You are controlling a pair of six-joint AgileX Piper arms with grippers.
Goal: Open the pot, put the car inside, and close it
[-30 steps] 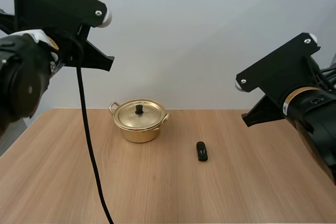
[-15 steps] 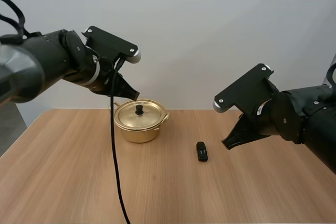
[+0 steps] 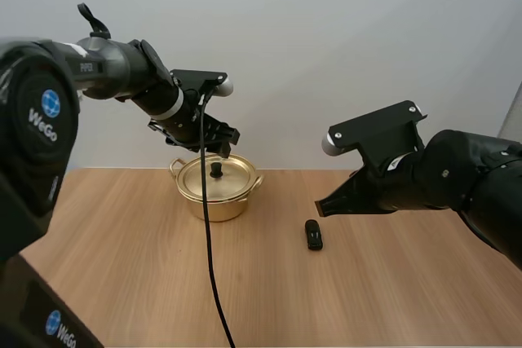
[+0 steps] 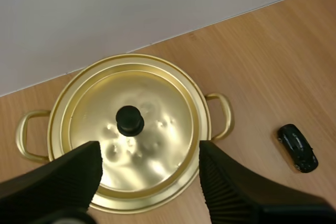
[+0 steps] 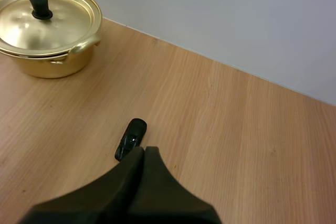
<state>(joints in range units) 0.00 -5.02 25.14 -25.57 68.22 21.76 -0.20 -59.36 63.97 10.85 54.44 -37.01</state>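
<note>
Currently: left gripper (image 4: 149,150), fingers spread, hovers over closed pot (image 3: 215,201), knob (image 4: 129,120) just beyond its tips. Right gripper (image 5: 143,151), fingers pressed together, hangs near car (image 5: 131,138) on table (image 3: 122,283). Risk: an off-centre descent misses the knob and shoves the lid (image 4: 163,124).

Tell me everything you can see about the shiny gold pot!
The pot is round, gold and shiny, like metal. Its lid is on, a little dented, with a black knob in the middle. A looped handle sticks out on each side. It stands upright on the wooden table, near the back edge. Only the table touches it; the open left pincer hovers just above the lid.
</note>
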